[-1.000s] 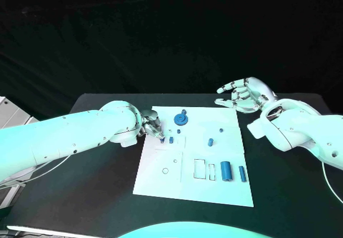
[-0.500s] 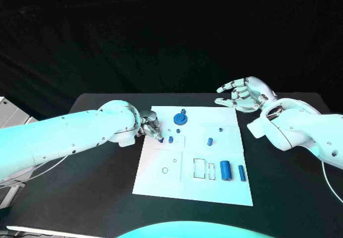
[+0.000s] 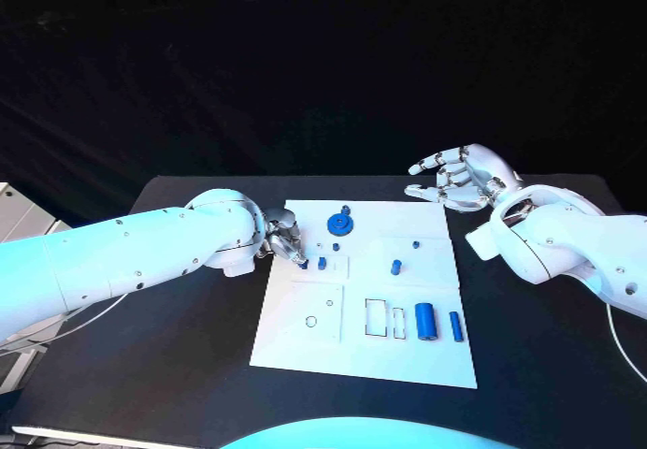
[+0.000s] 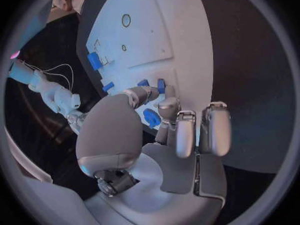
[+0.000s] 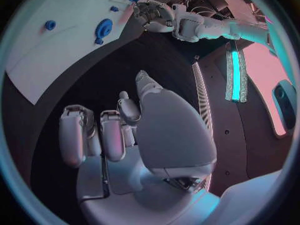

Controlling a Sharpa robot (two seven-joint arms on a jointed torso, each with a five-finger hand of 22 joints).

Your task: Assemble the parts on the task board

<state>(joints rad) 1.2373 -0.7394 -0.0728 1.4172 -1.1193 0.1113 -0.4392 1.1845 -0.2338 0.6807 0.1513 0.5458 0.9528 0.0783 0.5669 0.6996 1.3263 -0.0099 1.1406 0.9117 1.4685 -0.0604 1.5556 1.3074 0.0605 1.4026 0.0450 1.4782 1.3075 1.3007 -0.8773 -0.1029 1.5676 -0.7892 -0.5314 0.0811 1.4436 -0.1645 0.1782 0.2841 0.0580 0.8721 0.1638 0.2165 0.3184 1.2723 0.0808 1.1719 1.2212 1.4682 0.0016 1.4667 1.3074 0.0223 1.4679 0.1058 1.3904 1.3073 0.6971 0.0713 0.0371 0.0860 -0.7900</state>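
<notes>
The white task board (image 3: 353, 348) lies in the middle of the table. My left hand (image 3: 284, 239) hovers low over its left edge with fingers curled; in the left wrist view a small blue part (image 4: 152, 117) sits pinched between thumb and finger. Just past the fingertips two small blue parts (image 3: 306, 265) (image 3: 323, 264) stand in the board. A round blue part (image 3: 340, 224) lies near the far edge. Two blue pegs (image 3: 396, 267) (image 3: 415, 246) stand mid-board. A thick blue cylinder (image 3: 426, 321) and a slim one (image 3: 456, 325) lie at the right. My right hand (image 3: 463, 178) hangs open past the far right corner.
The black table (image 3: 176, 374) runs all round the board, with bare room at the left and front. Empty slots (image 3: 378, 318) and small holes (image 3: 311, 322) mark the near half of the board. My right arm (image 3: 567, 248) crosses the table's right side.
</notes>
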